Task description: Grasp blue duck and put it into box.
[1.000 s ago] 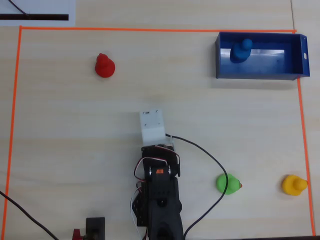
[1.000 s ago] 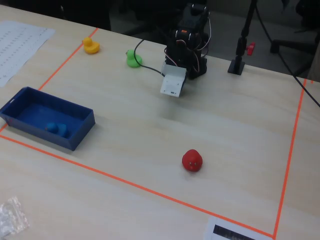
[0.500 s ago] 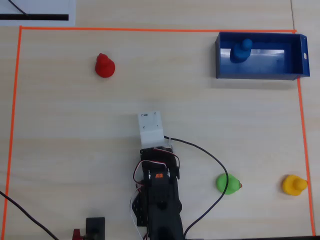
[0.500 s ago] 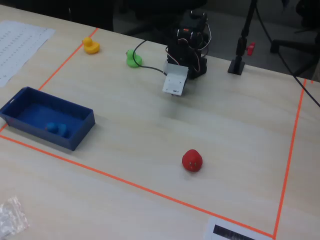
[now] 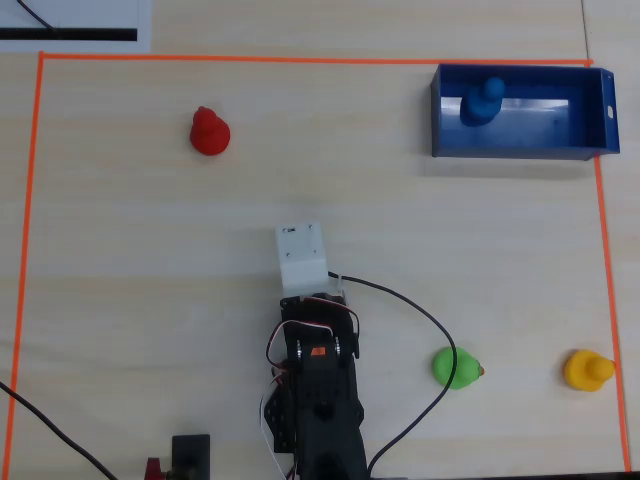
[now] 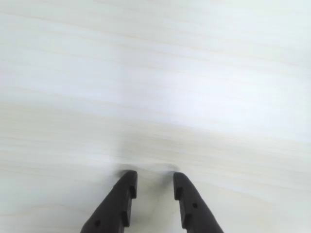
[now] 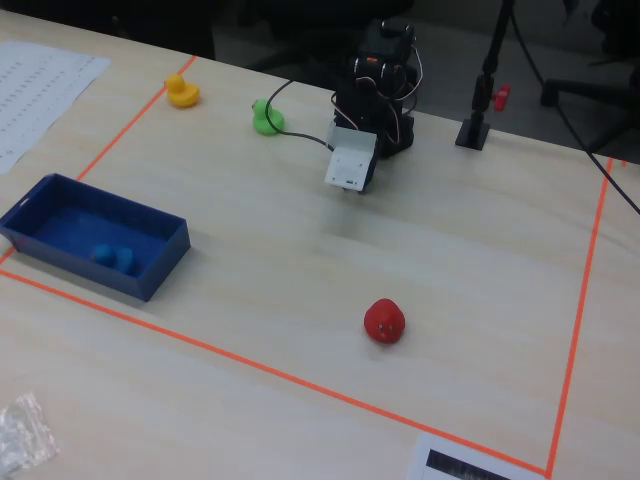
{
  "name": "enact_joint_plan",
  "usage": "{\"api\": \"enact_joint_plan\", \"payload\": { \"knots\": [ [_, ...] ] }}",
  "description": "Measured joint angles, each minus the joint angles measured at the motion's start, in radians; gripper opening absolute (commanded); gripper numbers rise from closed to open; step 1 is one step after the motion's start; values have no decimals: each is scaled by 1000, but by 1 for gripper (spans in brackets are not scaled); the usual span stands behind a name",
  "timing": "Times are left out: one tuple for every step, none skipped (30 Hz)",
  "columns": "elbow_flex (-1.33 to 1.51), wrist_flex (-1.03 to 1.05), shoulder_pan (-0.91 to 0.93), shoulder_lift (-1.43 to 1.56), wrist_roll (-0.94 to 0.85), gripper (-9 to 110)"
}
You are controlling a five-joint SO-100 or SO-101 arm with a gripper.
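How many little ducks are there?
4. The blue duck sits inside the box; the red duck is far across the table; the green duck and yellow duck are near the arm's base.

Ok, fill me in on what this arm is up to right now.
The blue duck already sits inside the box. The gripper holds nothing; its jaws stand slightly apart over bare table, near the arm's base. The red duck, green duck and yellow duck lie untouched on the table.
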Motion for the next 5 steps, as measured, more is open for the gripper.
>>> {"api": "enact_joint_plan", "payload": {
  "knots": [
    [0, 0, 0, 0, 0, 8],
    [0, 0, 0, 0, 0, 8],
    [0, 0, 0, 0, 0, 8],
    [0, 0, 0, 0, 0, 8],
    [0, 0, 0, 0, 0, 8]
  ]
}}
